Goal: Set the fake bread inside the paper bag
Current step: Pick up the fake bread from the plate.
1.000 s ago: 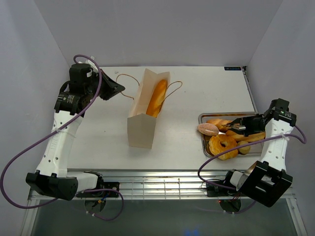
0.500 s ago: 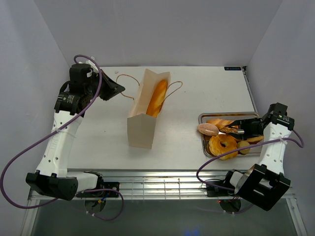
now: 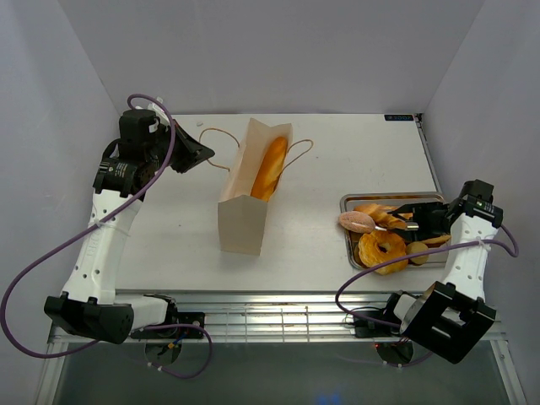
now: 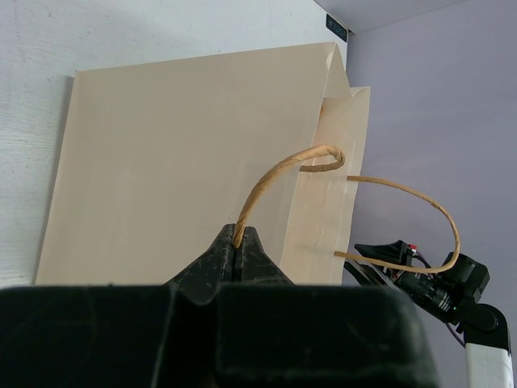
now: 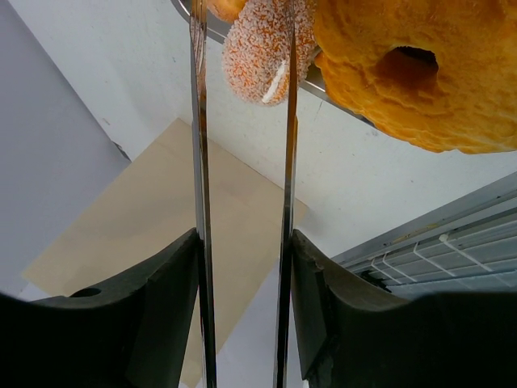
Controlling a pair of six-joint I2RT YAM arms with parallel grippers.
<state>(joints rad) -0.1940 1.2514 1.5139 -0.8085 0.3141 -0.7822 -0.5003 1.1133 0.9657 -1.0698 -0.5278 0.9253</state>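
The tan paper bag [image 3: 245, 215] stands upright at mid-table, mouth facing up, with a baguette [image 3: 270, 167] inside. My left gripper [image 3: 202, 152] is shut on one cord handle [image 4: 275, 182] of the paper bag [image 4: 186, 162], pinching it at the fingertips [image 4: 238, 242]. My right gripper [image 3: 439, 221] is partly open on metal tongs [image 3: 403, 218]. The tongs' two blades [image 5: 199, 162] stand apart on either side of the pinkish round bun [image 5: 266, 44], which lies at the tray's left rim. A ring-shaped bun [image 5: 420, 73] lies beside it.
The silver tray [image 3: 348, 202] at the right holds several more pastries, among them the ring bun [image 3: 381, 249] and the pink bun [image 3: 356, 222]. The bag's second handle [image 3: 299, 148] is loose. A metal rack runs along the near edge [image 3: 278, 316].
My right gripper's jaws have widened and the tongs' blades have sprung apart. The right wrist has moved slightly down. The left arm and the bag have stayed still.
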